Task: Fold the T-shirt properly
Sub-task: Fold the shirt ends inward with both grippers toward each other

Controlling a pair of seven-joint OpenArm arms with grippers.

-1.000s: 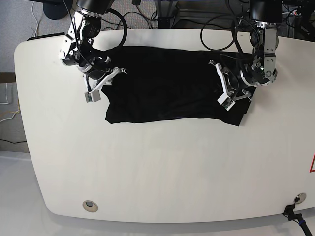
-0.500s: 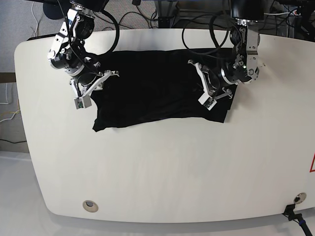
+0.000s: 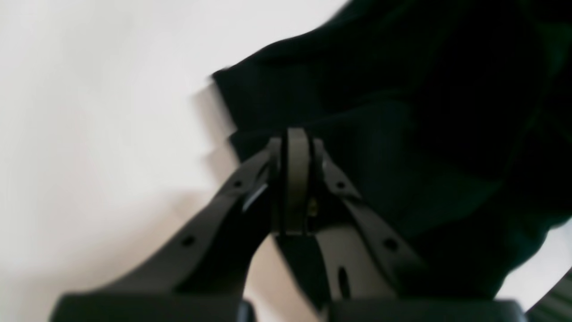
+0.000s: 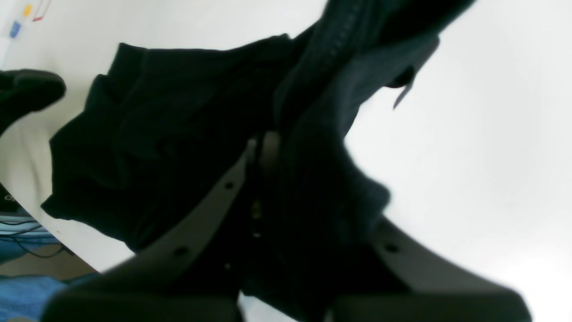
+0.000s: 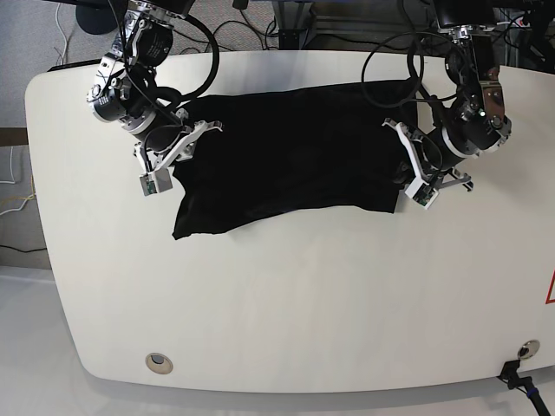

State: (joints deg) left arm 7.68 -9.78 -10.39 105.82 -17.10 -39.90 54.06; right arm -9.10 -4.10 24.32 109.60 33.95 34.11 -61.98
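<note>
The black T-shirt [image 5: 286, 147] is partly held up over the far half of the white table [image 5: 286, 303], with its near edge rumpled. My right gripper [image 5: 184, 146], at the base view's left, is shut on the shirt's left edge. In the right wrist view, cloth [image 4: 187, 134] drapes over the shut gripper [image 4: 263, 143]. My left gripper [image 5: 409, 173], at the base view's right, is shut near the shirt's right edge. The left wrist view shows its pads pressed together [image 3: 292, 138] with black cloth [image 3: 402, 134] just beyond. The neck tag is hidden.
Cables and stands [image 5: 286, 22] crowd the table's far edge. A round hole [image 5: 159, 362] is near the front left of the table and a grommet [image 5: 526, 348] near the front right. A blue object [image 4: 27, 290] lies off the table.
The shirt and both grippers swung to the left, then back to the right. The shirt's near left corner now hangs lower and its right edge is fairly straight.
</note>
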